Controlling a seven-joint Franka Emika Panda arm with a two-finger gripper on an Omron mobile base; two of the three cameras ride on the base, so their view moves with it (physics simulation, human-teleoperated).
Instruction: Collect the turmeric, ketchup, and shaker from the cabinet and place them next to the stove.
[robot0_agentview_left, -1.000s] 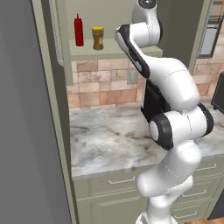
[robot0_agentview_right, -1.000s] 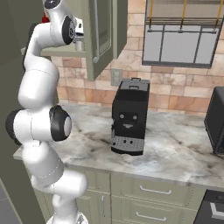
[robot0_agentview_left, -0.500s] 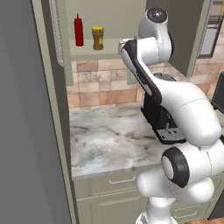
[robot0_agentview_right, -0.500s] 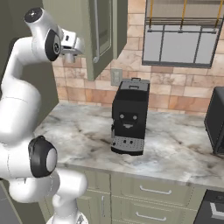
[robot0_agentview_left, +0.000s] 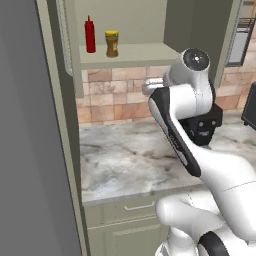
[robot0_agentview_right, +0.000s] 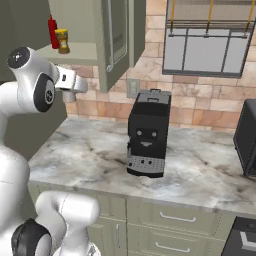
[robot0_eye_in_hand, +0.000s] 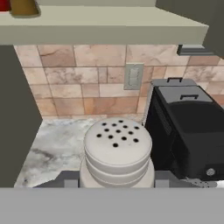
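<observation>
The shaker, a pale grey cylinder with a perforated round top, sits between my gripper's fingertips, and the gripper is shut on it. From the right base view the gripper hangs just below the cabinet's shelf with the shaker under the white hand. The red ketchup and the yellow-lidded turmeric stand side by side on the open cabinet's shelf. They also appear as ketchup and turmeric, above and left of the hand. The stove is out of view.
A black coffee machine stands on the marble counter right of the hand. The open cabinet door hangs between them. A dark appliance sits at the counter's far right. A tall grey panel bounds the left.
The arm has folded down and back from the shelf, bringing the hand with the shaker from shelf height to below the shelf edge. Ketchup and turmeric stayed put.
</observation>
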